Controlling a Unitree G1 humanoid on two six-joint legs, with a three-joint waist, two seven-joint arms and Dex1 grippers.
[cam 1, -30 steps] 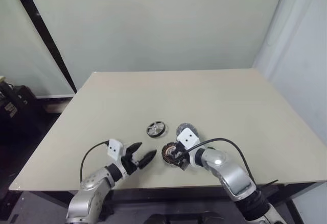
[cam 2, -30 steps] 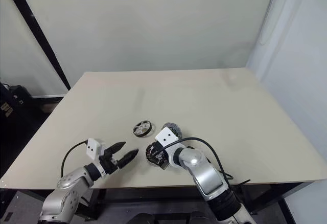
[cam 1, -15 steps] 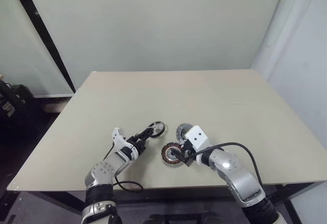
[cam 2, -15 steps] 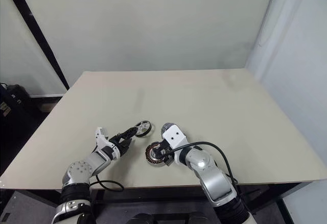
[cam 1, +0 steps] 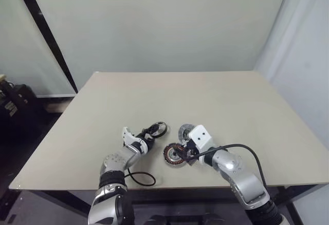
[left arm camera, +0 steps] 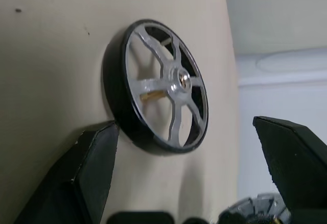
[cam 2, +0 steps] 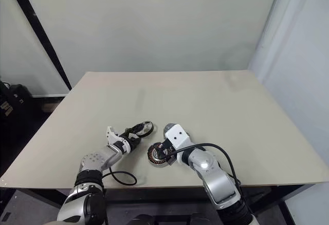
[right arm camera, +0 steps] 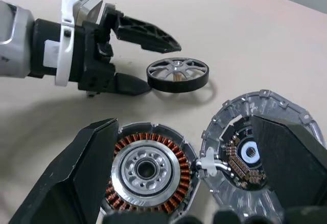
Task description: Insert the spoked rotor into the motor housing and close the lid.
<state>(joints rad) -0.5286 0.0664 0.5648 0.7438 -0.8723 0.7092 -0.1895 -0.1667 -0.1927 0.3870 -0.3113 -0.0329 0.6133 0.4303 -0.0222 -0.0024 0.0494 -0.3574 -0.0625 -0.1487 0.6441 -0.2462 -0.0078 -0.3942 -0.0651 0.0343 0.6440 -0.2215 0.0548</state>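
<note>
Spoked rotor (right arm camera: 177, 74), motor housing (right arm camera: 147, 170) w/ copper windings, lid (right arm camera: 255, 155): all flat, only the rotor apart.

On your counter (cam 1: 216, 101), the spoked rotor (cam 1: 158, 129) lies left of the lid (cam 1: 184, 131); the motor housing (cam 1: 174, 154) sits nearer you, touching the lid.

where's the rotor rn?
The spoked rotor lies flat on the table, between the left gripper's open fingers, just beyond the motor housing.

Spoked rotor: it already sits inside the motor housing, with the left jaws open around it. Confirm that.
Wrong. The spoked rotor lies on the table apart from the motor housing, as the right wrist view shows. The left gripper does have open jaws around it.
</note>
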